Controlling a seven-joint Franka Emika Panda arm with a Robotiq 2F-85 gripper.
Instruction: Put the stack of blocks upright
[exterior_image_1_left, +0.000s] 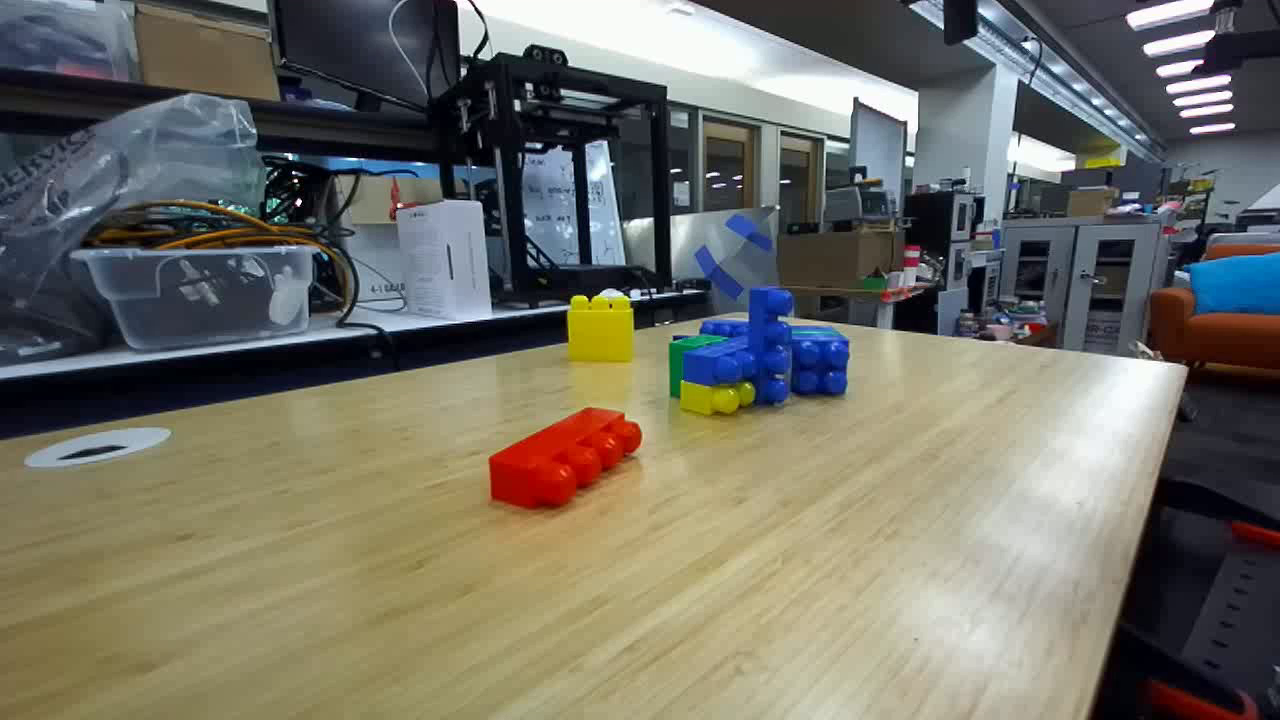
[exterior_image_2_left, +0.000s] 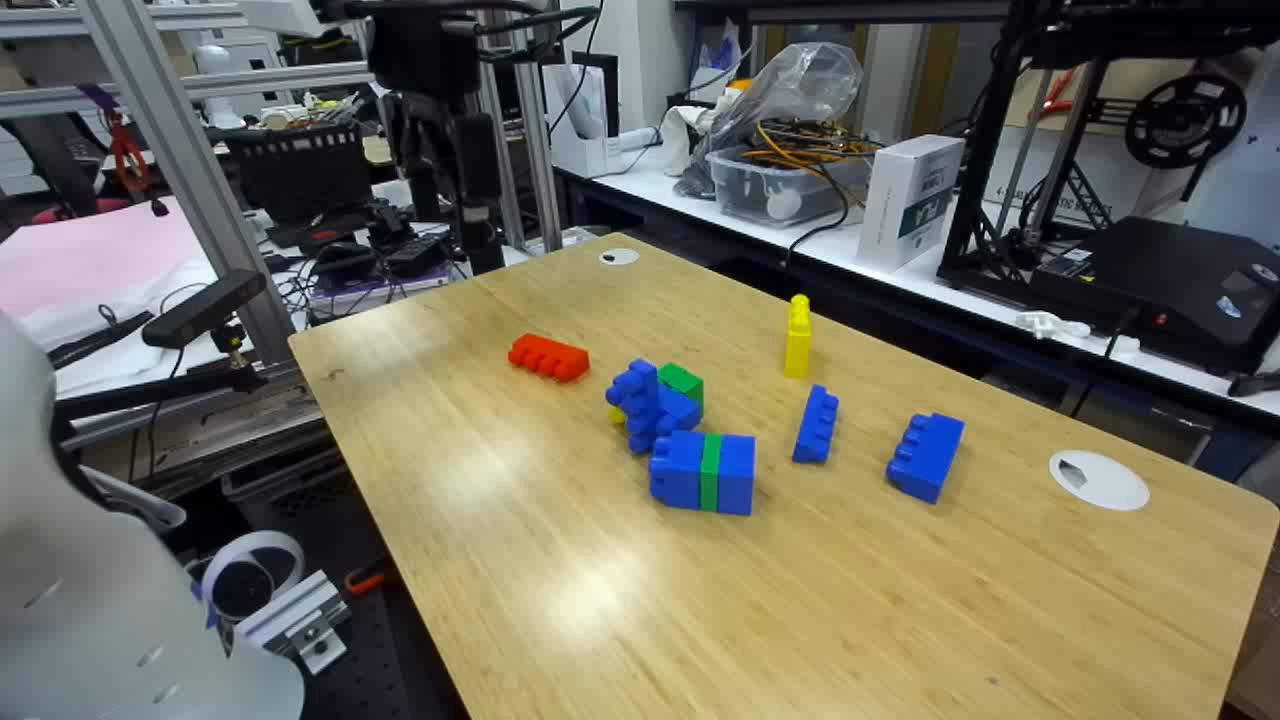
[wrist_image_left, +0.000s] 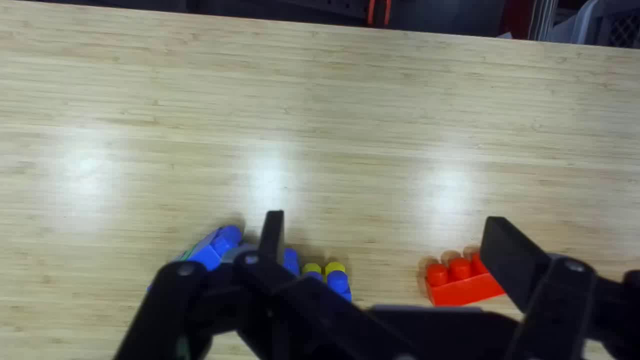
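The gripper (wrist_image_left: 387, 240) hangs, fingers apart, 1 partly hiding the stack of blocks (wrist_image_left: 338, 281) below.

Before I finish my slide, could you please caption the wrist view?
Open end effector above a wooden table, partly hiding a red brick and the stack of blocks.

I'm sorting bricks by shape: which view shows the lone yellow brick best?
Best is an exterior view: the lone yellow brick shows its broad face, uncovered. In an exterior view where its narrow end faces the camera, that face barely shows. The wrist view lacks it; the yellow studs there belong to the stack of blocks.
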